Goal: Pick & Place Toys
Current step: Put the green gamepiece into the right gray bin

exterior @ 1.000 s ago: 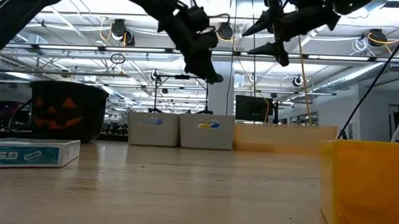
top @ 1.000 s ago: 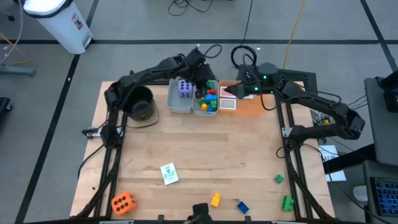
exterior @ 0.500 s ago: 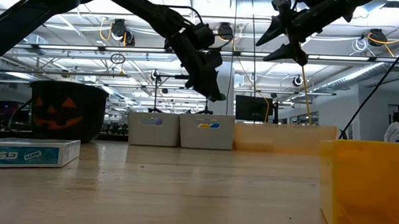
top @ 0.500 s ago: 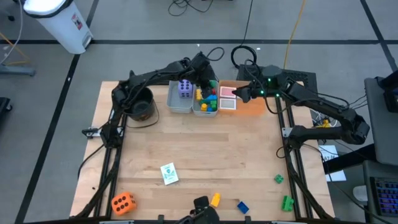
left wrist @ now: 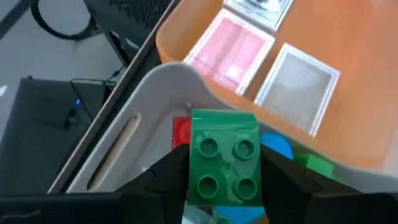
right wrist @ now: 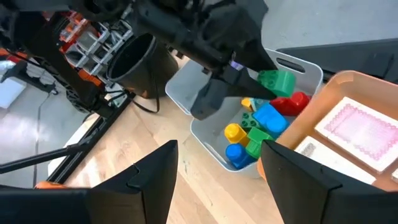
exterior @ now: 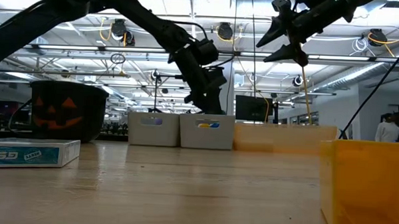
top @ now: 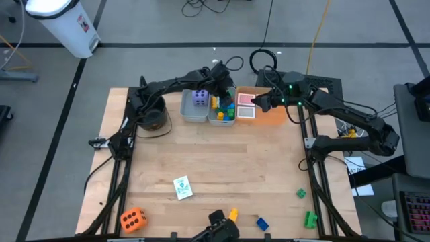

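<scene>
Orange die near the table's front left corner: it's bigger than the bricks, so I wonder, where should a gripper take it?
Judging from the high view, the orange die stands alone with free wood only to its right and behind it. Come straight down and pinch two opposite flat side faces; it sits slightly turned, so rotate the wrist to match.
</scene>
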`<state>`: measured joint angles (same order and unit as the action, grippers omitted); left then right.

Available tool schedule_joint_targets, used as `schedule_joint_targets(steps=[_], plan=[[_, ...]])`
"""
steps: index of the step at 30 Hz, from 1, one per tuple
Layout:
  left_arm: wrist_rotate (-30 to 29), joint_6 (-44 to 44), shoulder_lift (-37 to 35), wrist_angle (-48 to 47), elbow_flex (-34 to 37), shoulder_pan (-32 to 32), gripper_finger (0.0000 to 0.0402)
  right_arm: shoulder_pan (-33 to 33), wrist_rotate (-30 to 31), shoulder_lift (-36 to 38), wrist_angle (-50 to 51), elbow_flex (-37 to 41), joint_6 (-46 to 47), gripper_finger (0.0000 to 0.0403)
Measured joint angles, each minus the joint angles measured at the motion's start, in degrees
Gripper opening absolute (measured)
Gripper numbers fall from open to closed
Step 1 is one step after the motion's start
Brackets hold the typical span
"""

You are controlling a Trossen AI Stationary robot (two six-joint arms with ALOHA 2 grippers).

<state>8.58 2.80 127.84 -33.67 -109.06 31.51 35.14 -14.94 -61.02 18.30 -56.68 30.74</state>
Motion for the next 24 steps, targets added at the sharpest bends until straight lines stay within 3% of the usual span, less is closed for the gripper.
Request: schedule_joint_targets(steps=[8,15,24], plan=[[-1.1,-0.2,0.7,0.9,0.0,0.0,0.0145,0.0,-0.3,1.6,-4.0,7.4,4.8,0.0217],[-1.2,-0.2,1.4,-0.1,0.0,0.0,0.0172,0.0,-0.3,4.2,-16.4,14.8,9.6,0.0217],[-1.2,-0.6,2.7,0.5,0.0,-0.1,0.0148,0.0,-0.3,6.6,-19.1,16.0,10.6,0.0212]])
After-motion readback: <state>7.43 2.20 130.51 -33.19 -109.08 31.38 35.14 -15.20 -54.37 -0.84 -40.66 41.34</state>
